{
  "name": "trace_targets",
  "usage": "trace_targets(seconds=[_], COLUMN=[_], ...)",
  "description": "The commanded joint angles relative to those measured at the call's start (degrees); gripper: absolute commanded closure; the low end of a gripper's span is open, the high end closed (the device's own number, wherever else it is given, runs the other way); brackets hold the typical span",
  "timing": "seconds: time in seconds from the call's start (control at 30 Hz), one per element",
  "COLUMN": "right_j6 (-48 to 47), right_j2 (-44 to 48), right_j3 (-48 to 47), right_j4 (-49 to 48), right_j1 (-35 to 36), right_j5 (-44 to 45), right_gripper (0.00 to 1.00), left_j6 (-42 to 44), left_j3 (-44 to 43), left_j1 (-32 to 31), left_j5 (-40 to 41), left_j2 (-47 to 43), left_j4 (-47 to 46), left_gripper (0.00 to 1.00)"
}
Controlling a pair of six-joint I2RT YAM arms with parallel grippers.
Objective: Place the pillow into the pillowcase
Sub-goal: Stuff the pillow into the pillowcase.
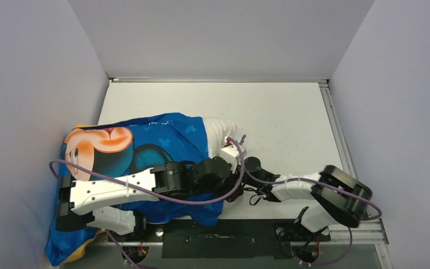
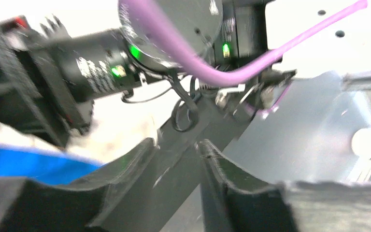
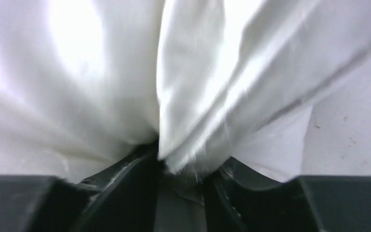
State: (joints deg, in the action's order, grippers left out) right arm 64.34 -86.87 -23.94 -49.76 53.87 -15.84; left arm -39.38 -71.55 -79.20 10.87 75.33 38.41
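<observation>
The pillowcase (image 1: pixel 162 140) lies at the table's left, blue Mickey face up, and bulges with the pillow inside. The pillow (image 1: pixel 221 131) sticks out white at the case's right end. Both arms meet there: the left arm (image 1: pixel 117 188) lies across the case and the right arm (image 1: pixel 297 188) reaches in from the right. My left gripper (image 2: pixel 176 145) is open with nothing between its fingers. It faces the right arm's black motors (image 2: pixel 96 67), with blue pillowcase (image 2: pixel 24 162) at its lower left. My right gripper (image 3: pixel 186 162) is open, and a fold of the white pillow (image 3: pixel 101 72) sits between its fingers.
Grey walls close in the white table (image 1: pixel 280 117) on three sides. A metal rail (image 1: pixel 336 134) runs along its right edge. A black base plate (image 1: pixel 218 238) lies between the arm mounts at the near edge. Purple cables (image 1: pixel 201 199) loop over both arms.
</observation>
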Motion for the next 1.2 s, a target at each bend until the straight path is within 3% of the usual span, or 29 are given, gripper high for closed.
trace_targets(seconds=[0.0, 0.13, 0.27, 0.33, 0.43, 0.7, 1.07, 1.17], right_j6=[-6.1, -13.5, -18.8, -19.7, -19.7, -14.9, -6.2, -5.6], right_j2=[16.6, 29.5, 37.5, 38.7, 37.1, 24.9, 8.9, 6.2], right_j3=[1.1, -0.1, -2.2, -2.8, -3.3, -5.8, -9.5, -9.6], right_j4=[11.8, 31.5, 44.0, 46.1, 45.1, 29.7, 12.6, 10.9], right_j1=[-1.9, -5.4, -8.3, -10.9, -16.6, -28.4, -31.1, -30.0], right_j5=[-5.8, 0.2, 4.9, 4.4, -0.8, -17.4, -24.5, -24.8], right_gripper=[0.59, 0.35, 0.09, 0.01, 0.09, 0.10, 0.10, 0.10], left_j6=[-3.1, -1.1, 2.7, 5.2, 9.7, 17.1, 19.7, 18.8], left_j3=[0.5, -1.3, -7.1, -10.2, -15.0, -24.1, -26.6, -23.9], left_j1=[0.6, 2.3, 5.5, 7.4, 10.9, 24.5, 37.6, 38.7], left_j5=[8.1, 11.6, 15.5, 18.8, 21.5, 18.7, 11.6, 11.5], left_j2=[-6.9, -8.7, -7.9, -6.6, -3.9, 6.0, 19.8, 21.3], left_j4=[-17.5, -12.8, -6.7, -3.9, -0.1, 5.2, 8.7, 7.6], left_gripper=[0.56, 0.35, 0.29, 0.25, 0.20, 0.13, 0.11, 0.18])
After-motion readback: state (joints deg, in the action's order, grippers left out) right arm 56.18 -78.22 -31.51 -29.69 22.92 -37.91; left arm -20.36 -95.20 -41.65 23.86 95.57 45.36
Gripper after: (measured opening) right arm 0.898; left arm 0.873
